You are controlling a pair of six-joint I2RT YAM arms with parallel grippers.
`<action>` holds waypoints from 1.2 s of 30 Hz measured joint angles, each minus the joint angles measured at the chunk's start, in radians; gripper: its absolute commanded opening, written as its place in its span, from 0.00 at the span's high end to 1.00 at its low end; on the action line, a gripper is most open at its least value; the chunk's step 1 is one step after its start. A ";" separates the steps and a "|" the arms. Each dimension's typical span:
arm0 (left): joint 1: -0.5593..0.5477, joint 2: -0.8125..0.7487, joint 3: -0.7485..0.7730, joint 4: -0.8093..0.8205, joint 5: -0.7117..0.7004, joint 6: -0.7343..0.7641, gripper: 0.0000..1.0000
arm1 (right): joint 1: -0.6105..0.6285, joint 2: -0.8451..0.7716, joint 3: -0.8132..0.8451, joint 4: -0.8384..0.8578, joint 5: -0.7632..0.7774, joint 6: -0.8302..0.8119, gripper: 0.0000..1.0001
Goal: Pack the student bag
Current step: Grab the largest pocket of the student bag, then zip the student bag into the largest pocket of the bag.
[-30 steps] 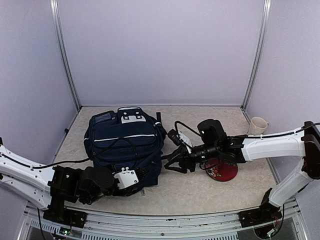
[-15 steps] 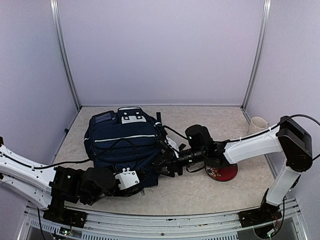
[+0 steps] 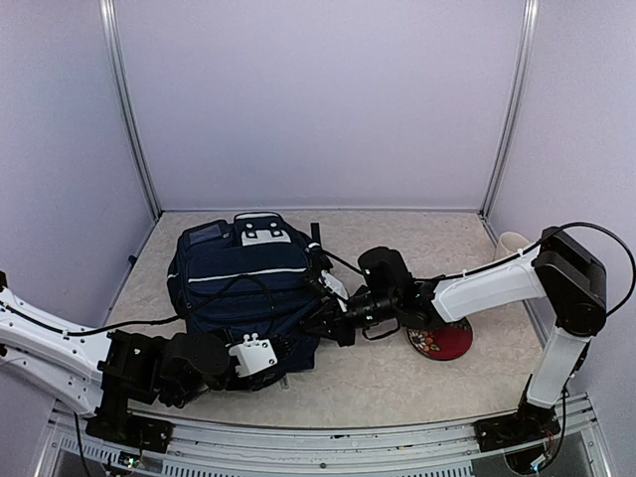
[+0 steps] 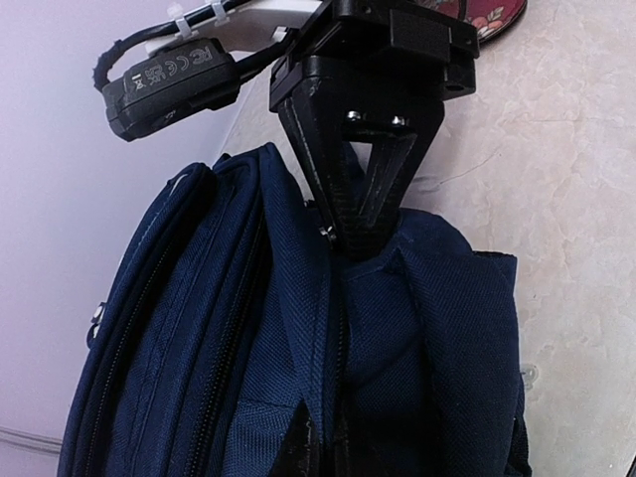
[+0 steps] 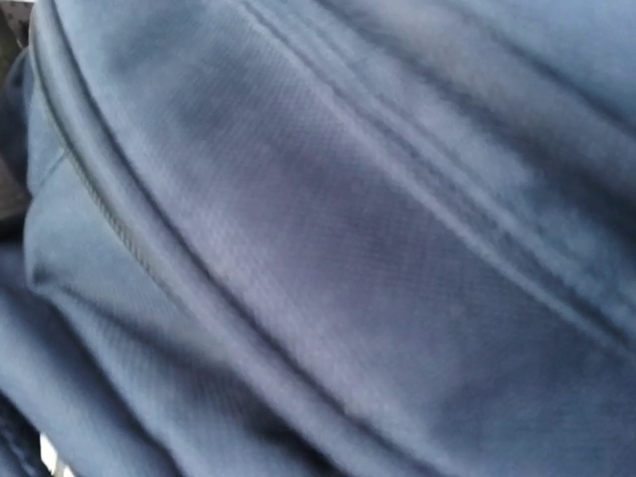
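Observation:
The student bag [image 3: 243, 278], dark navy with white stripe trim, lies on the table left of centre. My left gripper [image 3: 285, 353] is at its near right corner, shut on a fold of the navy fabric [image 4: 199, 348]; its dark fingertips [image 4: 298, 452] show at the bottom edge of the left wrist view. My right gripper [image 3: 320, 323] reaches in from the right. Its black fingers [image 4: 343, 214] meet in a point, shut on the bag's edge seam. The right wrist view is filled with blurred navy bag cloth [image 5: 318, 238], and its own fingers are hidden.
A dark red patterned plate [image 3: 444, 341] lies on the table under the right forearm. A cream cup [image 3: 514, 245] stands at the back right by the wall. Lilac walls close in the left, back and right sides.
The right arm has swung left from beside the plate to the bag's right side, and its jaws have closed there. The left arm and the bag have hardly moved.

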 measured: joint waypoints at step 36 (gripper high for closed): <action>-0.103 -0.254 -0.003 -0.084 0.226 -0.087 1.00 | -0.290 -0.243 -0.186 -0.225 0.051 0.015 1.00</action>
